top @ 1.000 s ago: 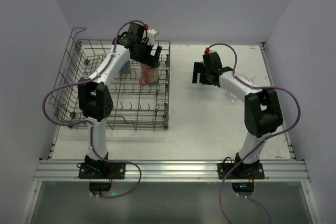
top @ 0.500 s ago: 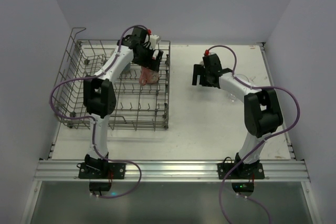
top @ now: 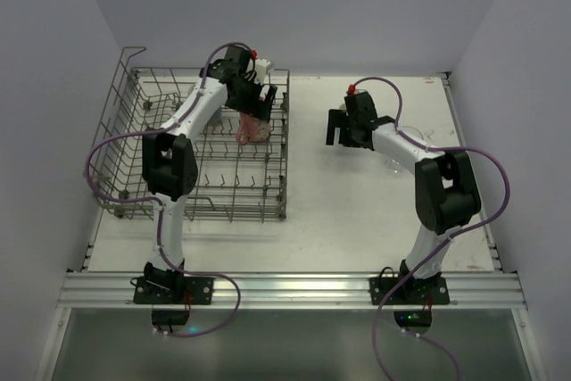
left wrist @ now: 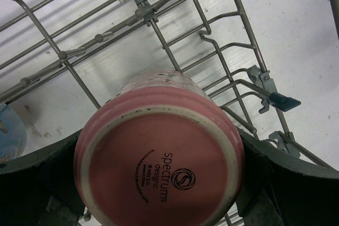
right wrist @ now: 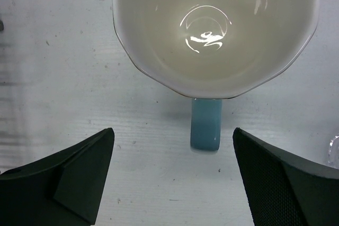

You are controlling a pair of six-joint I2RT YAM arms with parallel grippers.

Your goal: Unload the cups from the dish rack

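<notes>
My left gripper is at the far right corner of the grey wire dish rack, shut on an upside-down pink tumbler. In the left wrist view the tumbler's base fills the space between my fingers, above the rack wires. A light blue tumbler shows at the left edge. My right gripper is open over the table. In the right wrist view it hangs over the blue handled mug, which stands upright, its handle between the jaws.
A clear glass shows at the right edge of the right wrist view, beside the mug. The white table runs from the rack's right side to the right wall. A metal rail marks the near edge.
My left arm's elbow swung right and its gripper came down a little, closing on the pink tumbler. My right gripper moved very little.
</notes>
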